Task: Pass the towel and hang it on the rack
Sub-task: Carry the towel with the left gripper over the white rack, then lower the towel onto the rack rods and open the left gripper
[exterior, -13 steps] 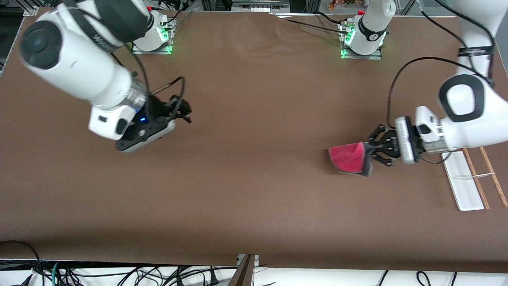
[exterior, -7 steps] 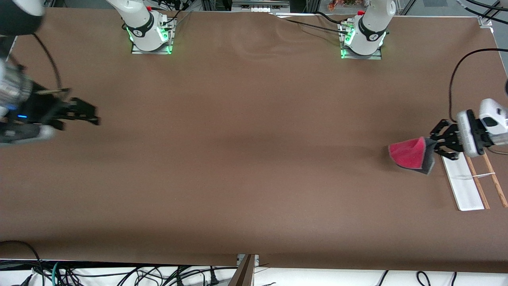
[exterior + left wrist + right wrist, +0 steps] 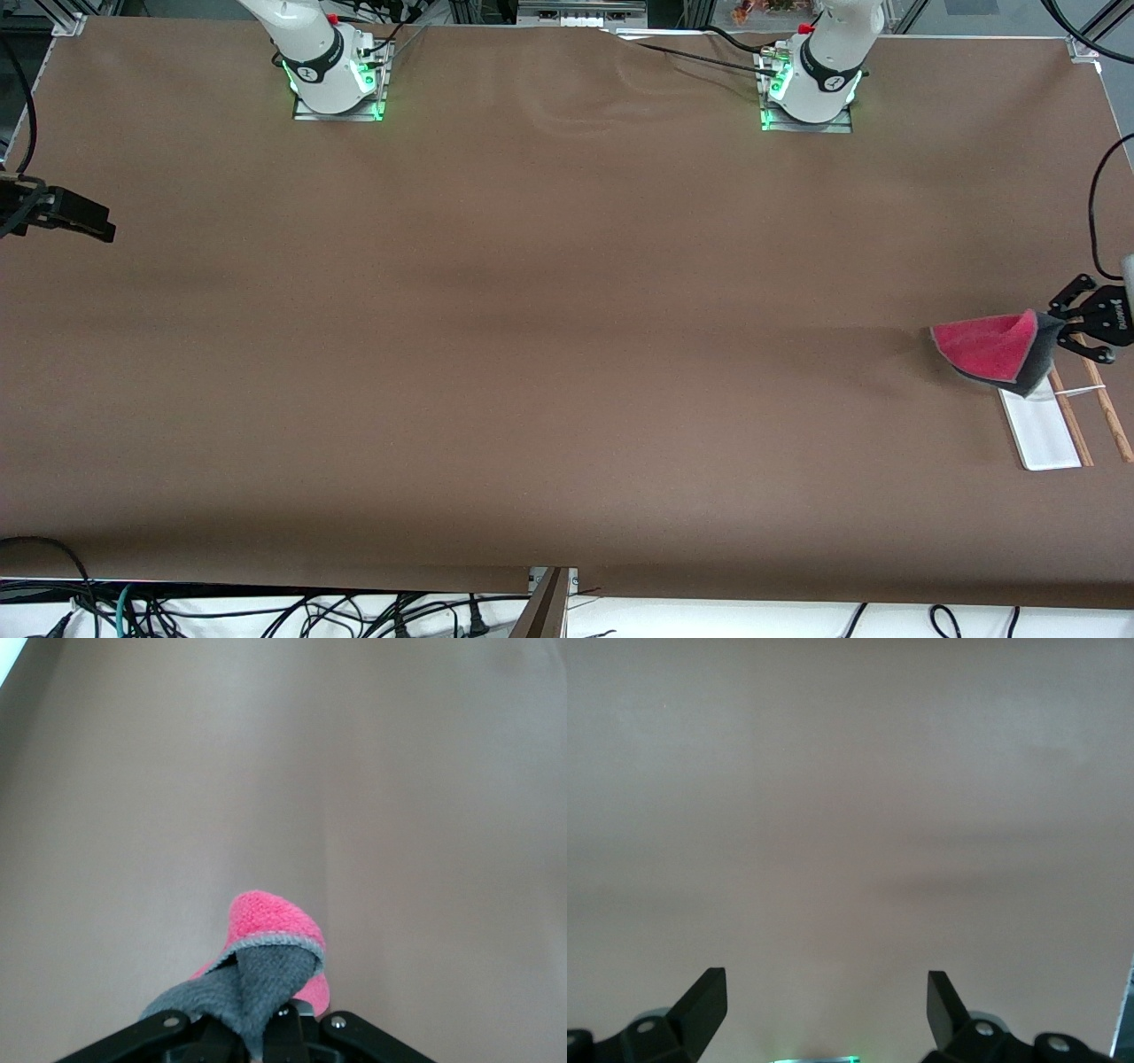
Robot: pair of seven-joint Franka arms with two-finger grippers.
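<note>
Black fingers (image 3: 266, 1036) of the left gripper (image 3: 1067, 330) were pinched tight on the grey-edged corner of the small soft pink-red towel (image 3: 994, 347) with its dark grey reverse. That cloth hung in the air, above the end of the small rack (image 3: 1050, 434) with its flat white base and two thin light-brown wooden rods, at the left arm's end of the brown table (image 3: 567, 354). Over the table's edge at the right arm's end, the right gripper (image 3: 827, 1001) waited with its fingers spread wide and nothing between them.
</note>
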